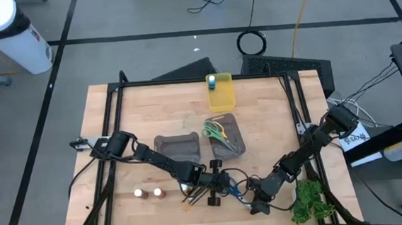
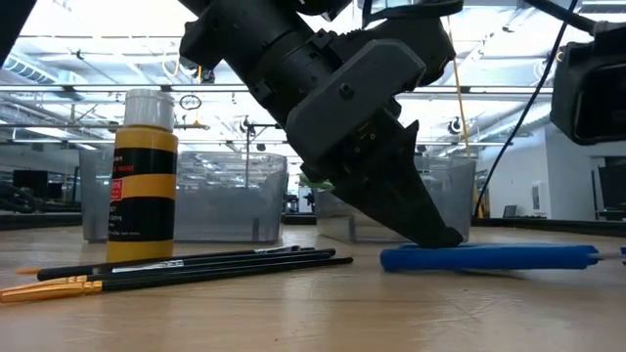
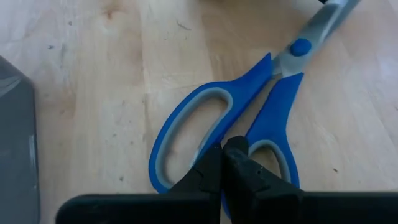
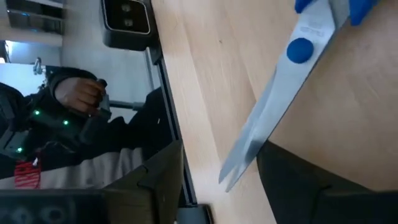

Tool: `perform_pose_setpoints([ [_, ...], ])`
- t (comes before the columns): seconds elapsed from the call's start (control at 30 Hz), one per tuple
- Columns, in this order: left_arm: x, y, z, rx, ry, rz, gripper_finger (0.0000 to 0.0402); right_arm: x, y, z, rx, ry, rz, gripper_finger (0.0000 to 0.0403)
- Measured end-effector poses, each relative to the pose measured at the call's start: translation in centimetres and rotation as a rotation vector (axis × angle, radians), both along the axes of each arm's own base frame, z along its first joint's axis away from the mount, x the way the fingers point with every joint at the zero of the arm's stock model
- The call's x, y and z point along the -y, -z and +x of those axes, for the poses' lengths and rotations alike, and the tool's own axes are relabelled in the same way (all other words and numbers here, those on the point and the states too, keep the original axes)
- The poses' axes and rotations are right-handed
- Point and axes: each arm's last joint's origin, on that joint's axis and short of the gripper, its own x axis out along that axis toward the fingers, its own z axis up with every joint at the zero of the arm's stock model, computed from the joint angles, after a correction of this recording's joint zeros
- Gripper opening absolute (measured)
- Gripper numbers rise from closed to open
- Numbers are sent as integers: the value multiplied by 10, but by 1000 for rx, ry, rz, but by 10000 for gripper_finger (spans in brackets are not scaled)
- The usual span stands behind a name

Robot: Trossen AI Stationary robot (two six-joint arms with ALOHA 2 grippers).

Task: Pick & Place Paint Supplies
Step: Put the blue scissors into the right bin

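Near the table's front edge the blue scissors (image 3: 249, 112) lie flat between both arms, handles at the shut, empty left gripper (image 3: 224, 163), blades pointing between the open, empty right gripper (image 4: 214, 180).

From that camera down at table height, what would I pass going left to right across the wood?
Yellow paint bottle → thin dark brushes lying flat → the left pincer, shut, tip down at the blue scissors, which stretch on to the right.
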Motion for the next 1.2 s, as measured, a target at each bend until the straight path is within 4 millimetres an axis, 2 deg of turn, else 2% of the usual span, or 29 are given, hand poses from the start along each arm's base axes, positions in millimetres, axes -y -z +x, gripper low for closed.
perform_pose_setpoints([
  [0.2, -2, 0, 1, -1, -49, -18, 10, 1, -2, 1, 53, -64, -43, 173],
  [0.33, -3, 1, 1, -8, -69, -28, 7, 3, -11, 2, 103, -78, -48, 162],
  [0.47, -2, 5, 1, -14, -100, -50, 9, 2, -33, 3, 213, -77, -20, 150],
  [0.53, -2, 9, 2, -15, -116, -64, 13, 3, -41, -1, 259, -69, -63, 144],
  [0.63, -1, 20, 3, -39, -131, -78, 6, 2, -63, -2, 420, -45, -101, 138],
  [0.7, -1, 23, 5, -30, -150, -112, 5, -1, -77, -5, 545, -31, -173, 134],
  [0.83, 0, 27, 7, -12, -172, -153, 15, -6, -84, -13, 691, -36, -373, 129],
  [0.9, 0, 27, 7, -11, -174, -158, 11, -9, -82, -14, 677, -58, -446, 126],
  [1.03, -3, 27, 9, -12, -219, -191, 7, -11, -70, -12, 459, -145, -594, 118],
  [1.13, -7, 27, 10, -21, -262, -228, 15, -15, -72, -8, 345, -198, -687, 112],
  [1.2, -9, 27, 11, -20, -277, -240, 11, -18, -76, -5, 351, -220, -699, 109],
])
